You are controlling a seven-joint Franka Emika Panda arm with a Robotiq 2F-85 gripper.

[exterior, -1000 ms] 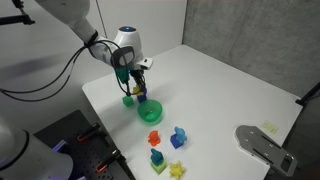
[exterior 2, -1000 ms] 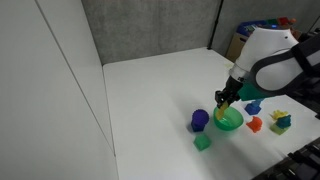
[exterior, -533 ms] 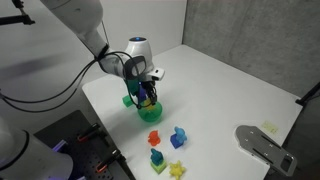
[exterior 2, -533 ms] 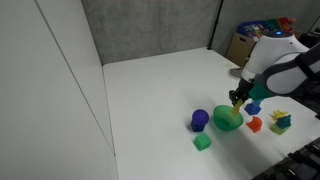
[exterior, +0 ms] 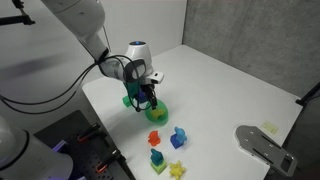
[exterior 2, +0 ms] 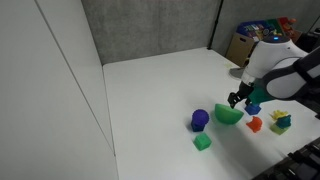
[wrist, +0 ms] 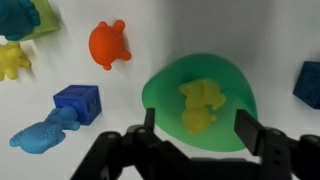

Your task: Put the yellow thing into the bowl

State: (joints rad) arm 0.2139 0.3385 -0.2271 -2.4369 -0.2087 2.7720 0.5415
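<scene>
In the wrist view the yellow thing, a chunky yellow toy piece, lies inside the round bright-green bowl. My gripper hangs right above the bowl, open, its two dark fingers spread on either side of the yellow piece and clear of it. Both exterior views show the gripper just over the bowl on the white table; the yellow thing shows in the bowl in one of them.
An orange toy, a blue cube, a light-blue toy and a yellow star toy lie beside the bowl. A purple ball and a green cube stand nearby. A grey device sits at the table's corner.
The arm carried the yellow thing over the bowl, then the jaws went from shut to open and the piece now lies in the bowl.
</scene>
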